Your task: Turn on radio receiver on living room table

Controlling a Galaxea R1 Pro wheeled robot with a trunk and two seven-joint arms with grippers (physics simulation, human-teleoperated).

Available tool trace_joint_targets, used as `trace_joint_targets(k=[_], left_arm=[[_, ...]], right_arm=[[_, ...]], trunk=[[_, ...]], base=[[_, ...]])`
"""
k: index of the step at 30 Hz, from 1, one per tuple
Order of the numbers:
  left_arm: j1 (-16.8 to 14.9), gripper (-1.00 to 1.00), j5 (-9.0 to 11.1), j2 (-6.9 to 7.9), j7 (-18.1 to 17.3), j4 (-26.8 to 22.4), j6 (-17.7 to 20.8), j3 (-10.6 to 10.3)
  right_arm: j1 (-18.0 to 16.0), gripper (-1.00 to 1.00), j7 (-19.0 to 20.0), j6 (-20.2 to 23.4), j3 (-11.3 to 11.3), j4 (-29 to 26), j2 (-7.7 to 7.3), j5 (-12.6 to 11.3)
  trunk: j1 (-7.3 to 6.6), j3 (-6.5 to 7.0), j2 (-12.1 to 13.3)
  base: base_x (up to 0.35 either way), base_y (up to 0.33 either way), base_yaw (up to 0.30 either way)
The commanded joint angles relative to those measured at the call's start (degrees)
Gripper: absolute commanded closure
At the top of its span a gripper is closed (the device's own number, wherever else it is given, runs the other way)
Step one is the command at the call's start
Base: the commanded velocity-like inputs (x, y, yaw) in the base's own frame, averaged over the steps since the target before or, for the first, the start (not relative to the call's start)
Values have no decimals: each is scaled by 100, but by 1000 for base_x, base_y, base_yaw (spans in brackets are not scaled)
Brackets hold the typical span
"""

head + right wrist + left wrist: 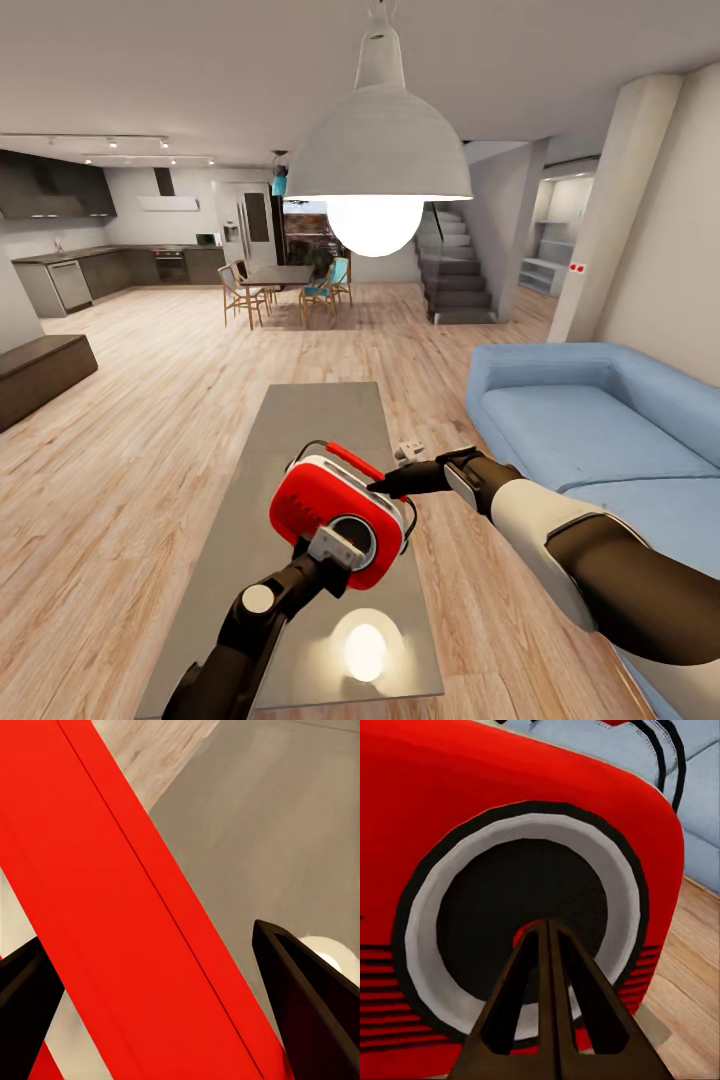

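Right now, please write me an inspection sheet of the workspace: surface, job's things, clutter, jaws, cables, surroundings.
Surface: grey coffee table, glossy, lamp glare near its close end.
Job's things: red radio, tilted, held above the table.
Clutter: nothing seen.
Jaws: left gripper shut, tips at the round dial; right gripper astride the red handle.
Cables: nothing seen.
Surroundings: blue sofa, pendant lamp, wood floor, dining table, stairs.

The head view looks down from above the long glossy grey coffee table [320, 420]. Both wrist views press close against the small red rounded radio [335, 510] [472, 817] [112, 907], shared by all three.
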Motion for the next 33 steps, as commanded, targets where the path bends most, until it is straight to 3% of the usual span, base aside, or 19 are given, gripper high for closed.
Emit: trace_joint_targets(k=[1,6,13,23,33], left_arm=[[0,100,-31,0,19,3,9,11],[-22,100,-91,0,406,169,24,140],[-205,100,-91,0,513,459,22,173],[-238,100,-34,0,463,526,17,162],[-406,100,-33,0,110,861,2,148]], right_arm=[[-1,100,6,9,-103,-3,1,-42],[-1,100,6,9,-103,-4,1,-42],[-1,100,6,9,-103,0,1,-42],[-1,100,15,9,-97,32,22,-42],[-1,100,136,15,-101,35,43,-42]], trunk=[[0,0,-1],[0,0,-1],[0,0,-1],[0,0,-1],[0,0,-1]], base=[[0,0,0],[0,0,0],[0,0,0],[0,0,0],[0,0,0]])
